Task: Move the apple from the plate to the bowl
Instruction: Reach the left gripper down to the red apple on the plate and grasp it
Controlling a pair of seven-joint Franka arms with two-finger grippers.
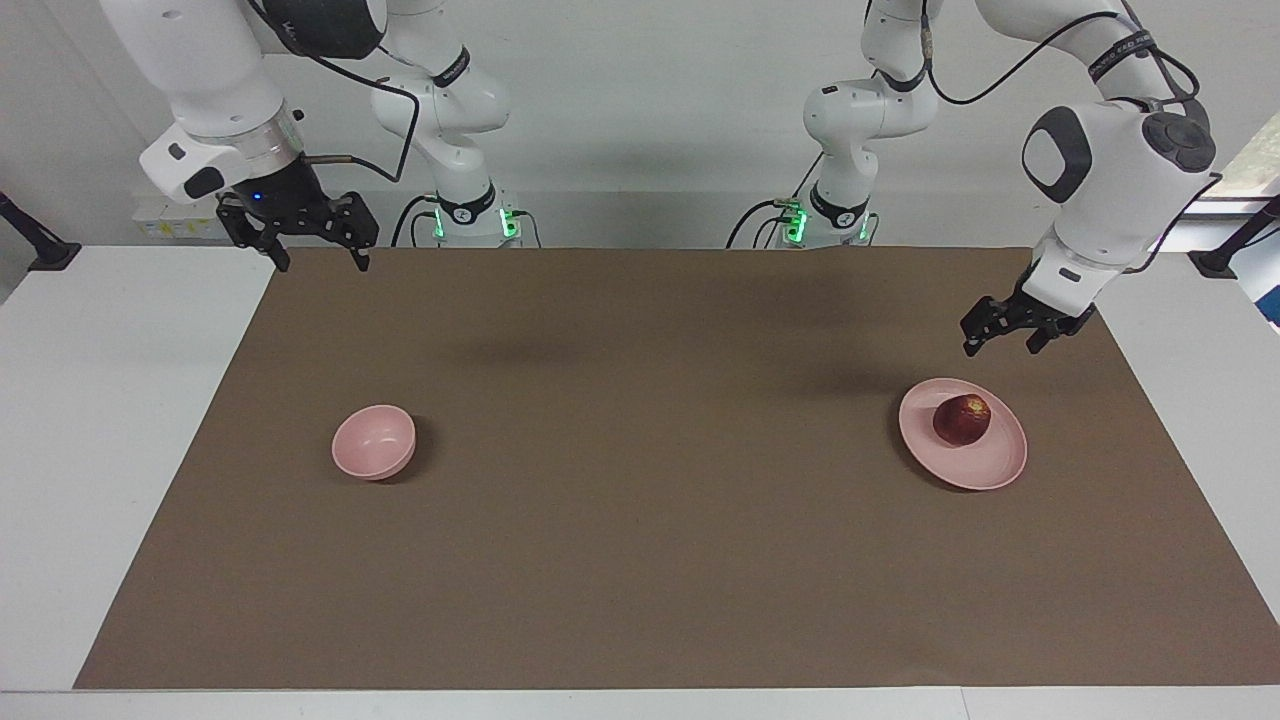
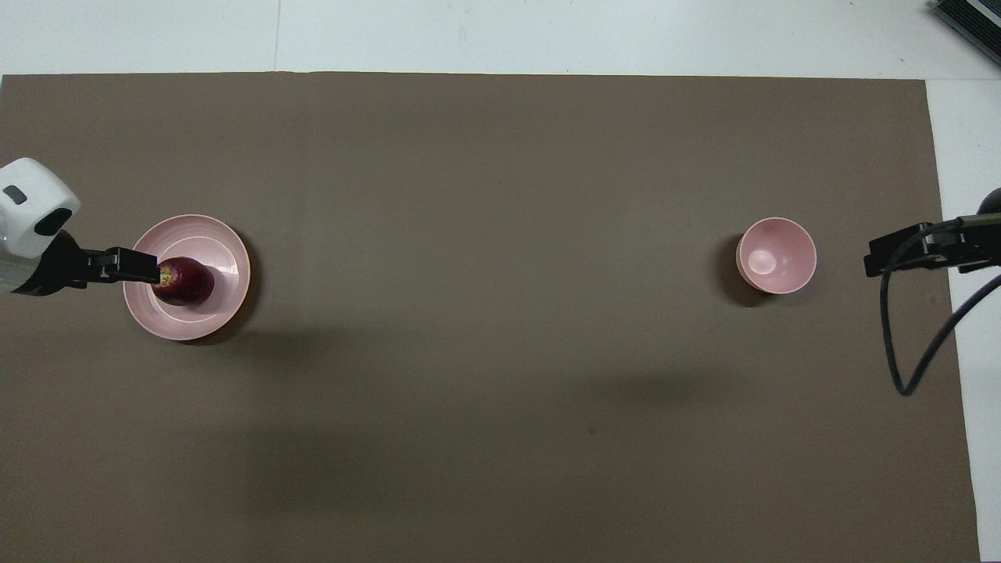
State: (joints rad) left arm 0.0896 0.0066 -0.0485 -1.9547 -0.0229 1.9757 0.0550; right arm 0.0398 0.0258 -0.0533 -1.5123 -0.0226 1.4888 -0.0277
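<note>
Brown paper [image 1: 640, 560] covers the white table, so the pink dishes show clearly. I see the apple [image 1: 962, 419] lying on the plate [image 1: 985, 465] toward the left arm's end; the bowl [image 1: 373, 441] stands empty, well apart, toward the right arm's end. I lower my left gripper [image 1: 1008, 337] over the plate, jaws released, ready for the apple. My right gripper [image 1: 315, 248] waits at the mat's edge, also released.

Both arms have glossy white rounded shells with black joint caps and bands. Black cables loop along them. Green lights glow at both bases. The two-finger grippers are black.
</note>
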